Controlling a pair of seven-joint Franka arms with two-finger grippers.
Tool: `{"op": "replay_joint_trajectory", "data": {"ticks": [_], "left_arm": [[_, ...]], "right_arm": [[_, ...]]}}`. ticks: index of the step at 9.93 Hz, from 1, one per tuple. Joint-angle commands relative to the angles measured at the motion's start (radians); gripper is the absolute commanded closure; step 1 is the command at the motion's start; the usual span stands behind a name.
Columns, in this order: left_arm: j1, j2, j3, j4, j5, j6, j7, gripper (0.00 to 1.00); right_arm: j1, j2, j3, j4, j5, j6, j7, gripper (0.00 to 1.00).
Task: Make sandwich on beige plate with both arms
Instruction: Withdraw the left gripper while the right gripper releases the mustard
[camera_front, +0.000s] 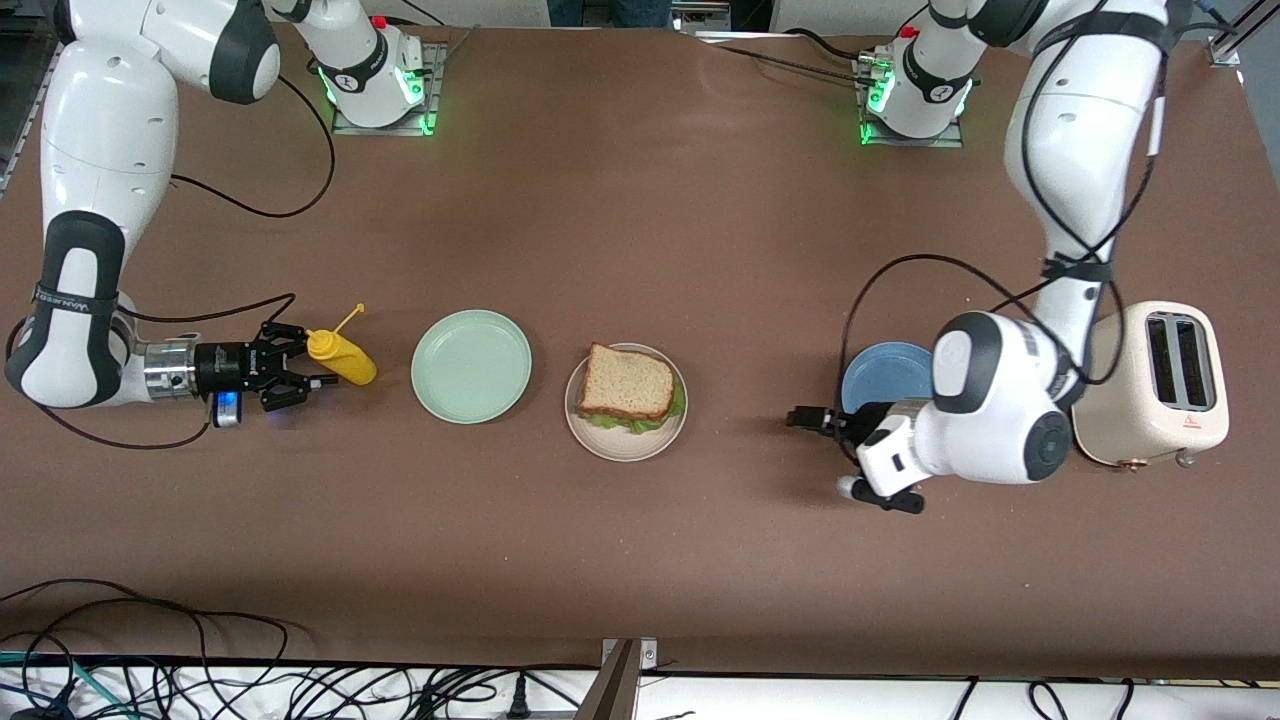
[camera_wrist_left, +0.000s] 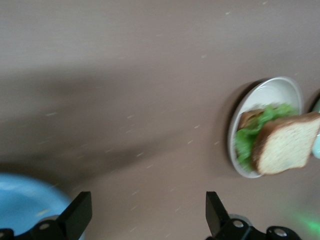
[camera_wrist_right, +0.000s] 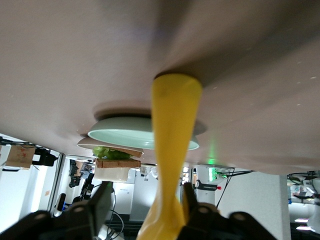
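Observation:
The sandwich (camera_front: 627, 383) lies on the beige plate (camera_front: 598, 437) at the table's middle: a bread slice on top, green lettuce (camera_front: 612, 421) sticking out under it. It also shows in the left wrist view (camera_wrist_left: 282, 144) on the plate (camera_wrist_left: 272, 92). My left gripper (camera_front: 812, 419) is open and empty, low over bare table beside the blue plate; its fingers (camera_wrist_left: 77, 212) stand wide apart. My right gripper (camera_front: 303, 368) is open at the right arm's end of the table, with the end of a yellow mustard bottle (camera_front: 342, 360) between its fingers (camera_wrist_right: 102, 197).
A mint-green plate (camera_front: 471, 365) lies between the bottle and the beige plate, also seen in the right wrist view (camera_wrist_right: 125, 134). A blue plate (camera_front: 885, 372) and a cream toaster (camera_front: 1165, 385) sit at the left arm's end. Cables hang along the near edge.

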Motion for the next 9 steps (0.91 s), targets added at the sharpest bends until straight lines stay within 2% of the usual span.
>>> {"op": "replay_joint_trajectory", "data": {"ticks": [1,4,9], "left_arm": [[0.006,-0.077,0.001,-0.037,0.197,-0.056,-0.012,0.00],[0.023,-0.126,0.003,-0.037,0.439,-0.138,-0.010,0.00],[0.061,-0.180,0.030,-0.037,0.468,-0.183,-0.033,0.00]], "right_arm": [[-0.003,-0.025,-0.012,0.036,-0.054,-0.020,-0.008,0.00],[0.011,-0.094,-0.046,0.108,-0.178,-0.018,-0.035,0.00],[0.017,-0.230,-0.057,0.228,-0.384,-0.017,-0.037,0.00]]}}
